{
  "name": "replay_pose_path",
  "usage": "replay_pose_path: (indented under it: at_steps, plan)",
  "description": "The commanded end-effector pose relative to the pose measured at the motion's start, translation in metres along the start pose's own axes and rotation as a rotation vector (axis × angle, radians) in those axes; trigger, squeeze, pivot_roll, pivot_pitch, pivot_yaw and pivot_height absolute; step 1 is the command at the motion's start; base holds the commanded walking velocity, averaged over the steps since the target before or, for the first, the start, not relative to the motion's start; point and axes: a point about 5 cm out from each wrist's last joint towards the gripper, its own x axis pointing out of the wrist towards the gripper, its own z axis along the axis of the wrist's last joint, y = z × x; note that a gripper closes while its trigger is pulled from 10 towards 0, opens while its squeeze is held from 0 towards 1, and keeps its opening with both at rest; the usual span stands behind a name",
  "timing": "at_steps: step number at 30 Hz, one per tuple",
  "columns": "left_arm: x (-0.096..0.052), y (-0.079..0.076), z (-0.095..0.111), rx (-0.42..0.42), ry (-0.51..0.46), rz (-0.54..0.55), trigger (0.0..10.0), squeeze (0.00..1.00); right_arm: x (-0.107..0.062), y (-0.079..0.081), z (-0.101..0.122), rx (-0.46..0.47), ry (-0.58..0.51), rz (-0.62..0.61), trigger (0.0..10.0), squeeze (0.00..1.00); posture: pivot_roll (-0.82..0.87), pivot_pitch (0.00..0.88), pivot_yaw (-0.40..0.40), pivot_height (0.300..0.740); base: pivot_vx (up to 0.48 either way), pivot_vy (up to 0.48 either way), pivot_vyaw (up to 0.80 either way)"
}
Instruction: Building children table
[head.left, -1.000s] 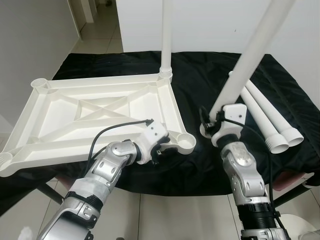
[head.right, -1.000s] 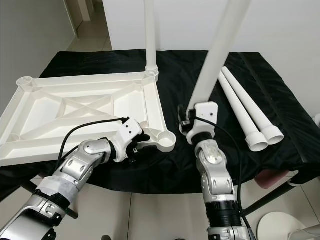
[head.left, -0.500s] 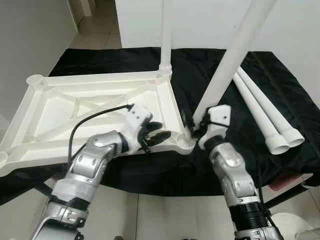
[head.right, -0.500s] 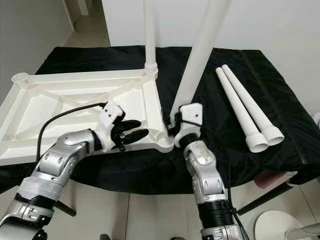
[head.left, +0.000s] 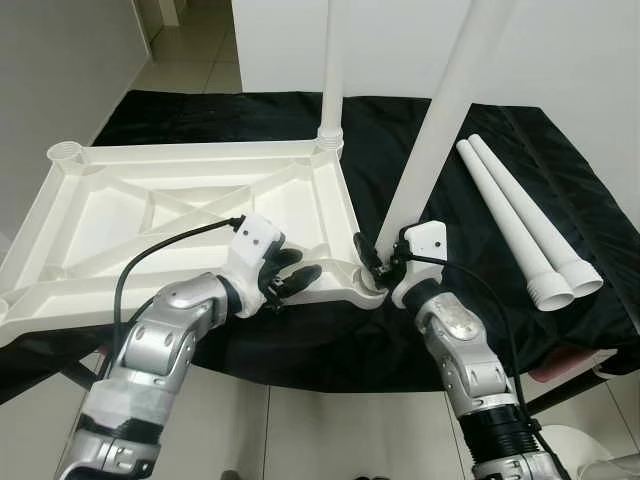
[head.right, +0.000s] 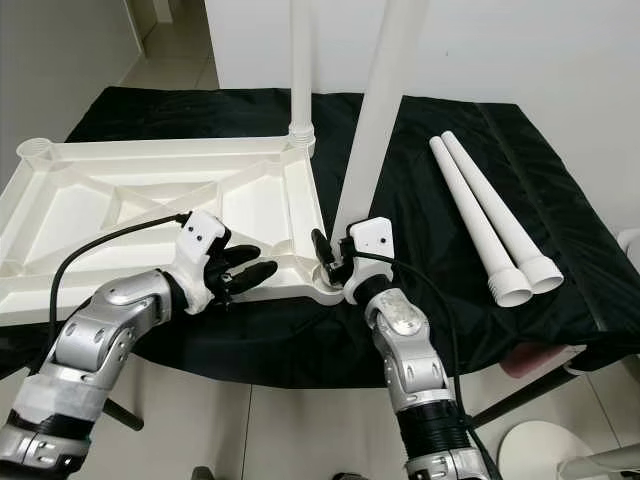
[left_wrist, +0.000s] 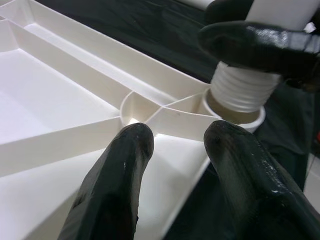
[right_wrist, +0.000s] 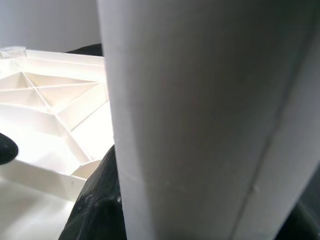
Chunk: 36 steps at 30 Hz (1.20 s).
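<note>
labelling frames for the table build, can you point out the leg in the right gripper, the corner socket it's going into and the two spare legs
held table leg (head.left: 440, 130), left eye view, mid-shaft
corner socket (left_wrist: 235, 116), left wrist view, rim
spare legs (head.right: 478, 215), right eye view, shaft of the nearer one

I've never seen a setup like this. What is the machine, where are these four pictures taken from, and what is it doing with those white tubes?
It is a humanoid robot with two silver arms, each ending in a tool of two black fingers. Two pictures come from cameras in its head, looking down; the other two from its wrists, looking along the fingers. On a black cloth lies an upside-down white table top, with one leg already standing in a far corner. The right tool grips a second leg and has its threaded end at the near corner socket. The left tool, fingers open, rests at the top's near edge. Two spare legs lie to the right.
</note>
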Motion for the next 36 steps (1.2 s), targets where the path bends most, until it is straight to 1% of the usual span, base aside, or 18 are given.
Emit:
replay_pose_path:
  at_steps: [1,6,8,12,15,18,21,23,25,27,30,34,36]
  plan:
    - [0.0,-0.004,-0.002,-0.011,0.006,-0.009,10.0,0.0,-0.01,0.004,-0.024,0.021,0.105,0.027,10.0,0.0,0.03,0.068,-0.01,0.74,0.0,0.0,0.0]
    - [-0.001,-0.006,-0.002,-0.02,0.008,-0.007,10.0,0.0,-0.017,0.007,-0.029,0.0,0.118,0.078,10.0,0.0,0.03,0.068,-0.012,0.74,0.0,0.0,0.0]
    - [0.001,-0.005,-0.002,-0.007,0.006,0.004,10.0,0.0,-0.02,0.008,-0.033,-0.001,0.116,0.102,10.0,0.0,0.03,0.067,-0.009,0.74,0.0,0.0,0.0]
    - [0.002,-0.008,-0.002,-0.015,0.005,-0.017,10.0,0.0,-0.019,0.005,-0.034,-0.011,0.115,0.091,10.0,0.0,0.02,0.061,-0.009,0.74,0.0,0.0,0.0]
    - [0.004,-0.012,-0.004,-0.004,0.009,-0.029,10.0,0.0,-0.016,0.004,-0.035,-0.018,0.127,0.096,10.0,0.0,0.02,0.057,-0.01,0.74,0.0,0.0,0.0]
    - [0.005,-0.013,-0.004,-0.003,0.011,-0.032,10.0,0.0,-0.015,0.004,-0.036,-0.024,0.133,0.099,10.0,0.0,0.02,0.057,-0.01,0.74,0.0,0.0,0.0]
    - [0.006,-0.015,-0.005,-0.002,0.014,-0.038,10.0,0.0,-0.012,0.006,-0.036,-0.044,0.152,0.139,10.0,0.0,0.02,0.055,-0.008,0.74,0.0,0.0,0.0]
    - [0.007,-0.016,-0.005,-0.002,0.013,-0.04,10.0,0.0,-0.011,0.007,-0.035,-0.056,0.15,0.158,10.0,0.0,0.02,0.057,-0.006,0.74,0.0,0.0,0.0]
    - [0.008,-0.019,-0.004,0.003,0.007,-0.054,10.0,0.0,-0.009,0.008,-0.034,-0.087,0.141,0.194,10.0,0.0,0.02,0.058,-0.004,0.74,0.0,0.0,0.0]
    - [0.008,-0.02,-0.003,0.005,0.003,-0.06,10.0,0.0,-0.009,0.008,-0.033,-0.093,0.136,0.205,10.0,0.0,0.02,0.06,-0.003,0.74,0.0,0.0,0.0]
    - [0.008,-0.021,-0.003,0.0,0.002,-0.068,10.0,0.0,-0.008,0.008,-0.033,-0.092,0.133,0.217,10.0,0.0,0.02,0.06,-0.003,0.74,0.0,0.0,0.0]
    - [0.006,-0.022,-0.003,0.018,0.0,-0.069,10.0,0.0,-0.008,0.008,-0.033,-0.097,0.134,0.227,10.0,0.0,0.02,0.068,-0.006,0.74,0.0,0.0,0.0]
    - [0.005,-0.02,-0.002,0.013,-0.004,-0.059,10.0,0.0,-0.01,0.004,-0.035,-0.072,0.131,0.202,10.0,0.0,0.02,0.069,-0.006,0.74,0.0,0.0,0.0]
